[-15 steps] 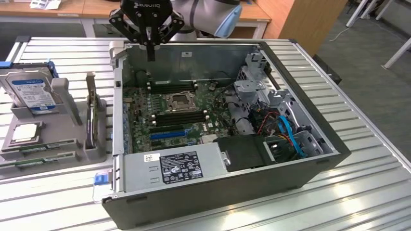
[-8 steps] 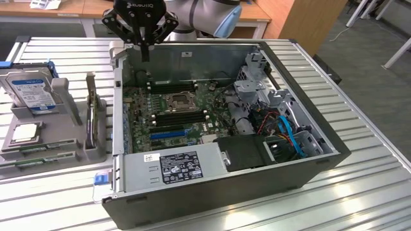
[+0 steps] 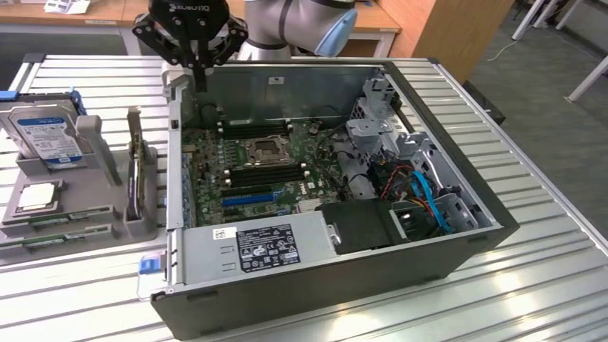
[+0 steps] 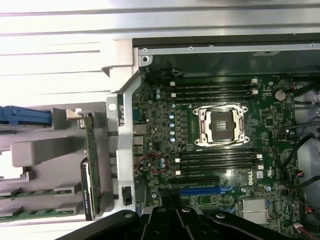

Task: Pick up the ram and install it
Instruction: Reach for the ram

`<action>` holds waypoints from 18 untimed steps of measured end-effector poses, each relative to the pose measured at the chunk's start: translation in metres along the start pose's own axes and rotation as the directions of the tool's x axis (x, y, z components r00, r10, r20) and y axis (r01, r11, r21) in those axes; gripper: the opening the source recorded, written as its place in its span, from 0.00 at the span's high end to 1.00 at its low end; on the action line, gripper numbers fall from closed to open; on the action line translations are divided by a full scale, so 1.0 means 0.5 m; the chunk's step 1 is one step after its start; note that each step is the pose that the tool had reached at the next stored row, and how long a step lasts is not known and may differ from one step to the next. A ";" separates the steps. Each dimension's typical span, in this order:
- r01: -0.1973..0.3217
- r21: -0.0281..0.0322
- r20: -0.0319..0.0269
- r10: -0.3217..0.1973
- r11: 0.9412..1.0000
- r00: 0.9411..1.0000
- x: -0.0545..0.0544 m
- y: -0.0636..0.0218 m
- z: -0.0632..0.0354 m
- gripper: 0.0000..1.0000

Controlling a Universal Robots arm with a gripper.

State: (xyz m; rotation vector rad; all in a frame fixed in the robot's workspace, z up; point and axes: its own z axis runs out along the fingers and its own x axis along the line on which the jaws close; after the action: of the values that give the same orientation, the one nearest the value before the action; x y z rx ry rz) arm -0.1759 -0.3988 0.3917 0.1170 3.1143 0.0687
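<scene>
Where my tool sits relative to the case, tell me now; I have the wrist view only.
Observer: The tool hangs above the far end of the open case, toward the exterior view's left.
Operator: Say whether it carries anything.
Observer: No. It is shut, tip to tip, with nothing between.
Operator: Report what stands in the holder beside the case.
Observer: A hard drive with a blue-and-white label leans at the far end of the holder.
</scene>
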 end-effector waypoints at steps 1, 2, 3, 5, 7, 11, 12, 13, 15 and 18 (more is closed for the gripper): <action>0.000 0.000 0.000 0.000 1.000 1.000 0.003 0.000 0.000 0.90; 0.000 0.000 0.000 0.000 1.000 1.000 0.006 -0.001 0.000 0.90; 0.000 0.000 0.000 0.000 1.000 1.000 0.010 -0.001 0.000 0.90; 0.000 0.000 0.000 0.000 1.000 1.000 0.018 -0.001 0.000 0.90; 0.000 0.000 0.000 0.000 1.000 1.000 0.024 -0.002 0.000 0.90; -0.001 0.000 0.000 0.001 1.000 1.000 0.041 -0.003 0.001 0.90; -0.002 0.000 0.000 0.002 1.000 1.000 0.046 -0.003 0.001 0.90; -0.003 0.000 0.000 0.003 1.000 1.000 0.052 -0.004 0.001 0.90; -0.003 0.000 0.000 0.003 1.000 1.000 0.064 -0.005 0.001 0.90; -0.004 0.000 -0.001 0.004 1.000 1.000 0.086 -0.006 0.002 0.90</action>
State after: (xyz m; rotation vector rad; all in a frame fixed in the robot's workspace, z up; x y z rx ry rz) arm -0.2188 -0.3987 0.3896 0.1230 3.1150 0.0686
